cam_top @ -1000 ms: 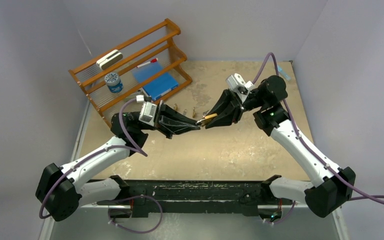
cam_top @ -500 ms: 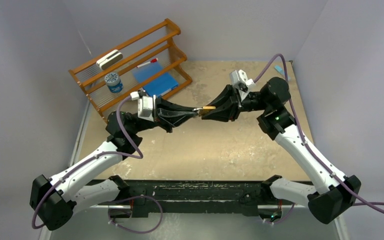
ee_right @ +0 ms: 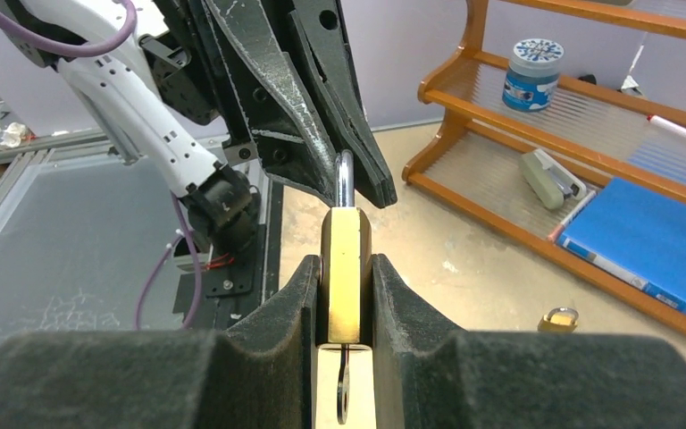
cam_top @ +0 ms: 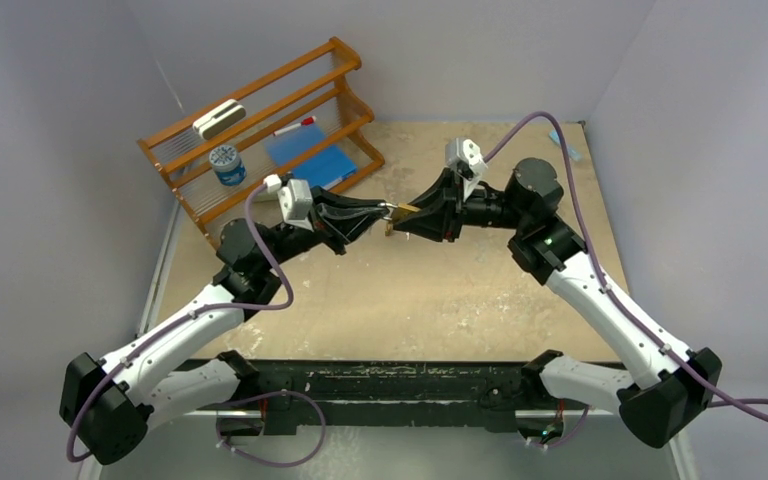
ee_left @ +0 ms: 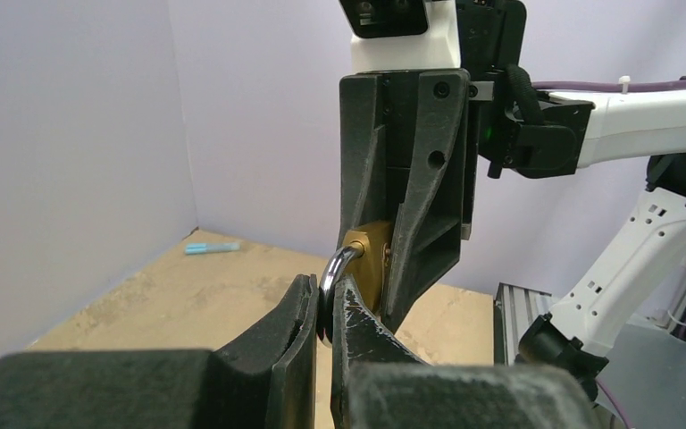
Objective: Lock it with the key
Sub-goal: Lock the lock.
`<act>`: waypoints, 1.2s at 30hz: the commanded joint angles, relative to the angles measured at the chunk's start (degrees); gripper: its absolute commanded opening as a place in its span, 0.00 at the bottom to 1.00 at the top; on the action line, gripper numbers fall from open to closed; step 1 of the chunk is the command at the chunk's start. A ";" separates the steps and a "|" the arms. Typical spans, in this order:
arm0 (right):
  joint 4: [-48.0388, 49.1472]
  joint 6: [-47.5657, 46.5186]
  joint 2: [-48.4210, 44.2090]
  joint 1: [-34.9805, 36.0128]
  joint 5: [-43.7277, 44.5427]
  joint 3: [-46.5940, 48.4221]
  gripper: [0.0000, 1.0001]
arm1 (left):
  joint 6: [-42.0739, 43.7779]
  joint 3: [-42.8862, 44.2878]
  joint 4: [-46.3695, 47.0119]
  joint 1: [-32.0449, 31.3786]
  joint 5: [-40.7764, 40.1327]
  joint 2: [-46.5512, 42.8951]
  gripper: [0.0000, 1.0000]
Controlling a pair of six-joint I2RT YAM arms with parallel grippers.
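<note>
The right pincer (ee_right: 345, 273) is clamped on the flat sides of a brass lock (ee_right: 346, 237), held in the air above the back middle of the desk (cam_top: 440, 300). The left pincer (ee_left: 326, 299) meets it nose to nose and is closed tight on the steel shackle (ee_right: 344, 179), which sticks out of the lock toward it. A key (ee_right: 343, 393) shows at the lock's other end, between the right fingers, and appears to sit in the keyhole.

Gripping the body with one pincer and the shackle with the other looks meant to brace the lock, so the shackle can be pushed home and the key turned. Whether the shackle is already fully seated cannot be told.

There is open air all round the lock, with bare desk below and toward the near edge. A wooden rack (cam_top: 260, 110) stands at the back left corner, close by the left arm. A second small lock (ee_right: 561, 317) lies on the desk near the rack. The tight spot is the key, boxed in by the right fingers and probably hard to reach.
</note>
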 commanded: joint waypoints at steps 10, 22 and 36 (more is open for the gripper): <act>3.63 2.04 1.62 4.12 -7.35 3.18 0.00 | 0.64 2.97 -5.51 -0.37 11.15 5.11 0.00; 2.32 0.72 1.14 3.83 -4.53 3.01 0.00 | 7.44 4.48 -16.29 -0.31 5.81 1.33 0.00; -1.32 -5.67 -5.67 1.24 5.92 -1.62 0.74 | 9.05 6.38 -20.43 -0.29 3.80 -0.37 0.00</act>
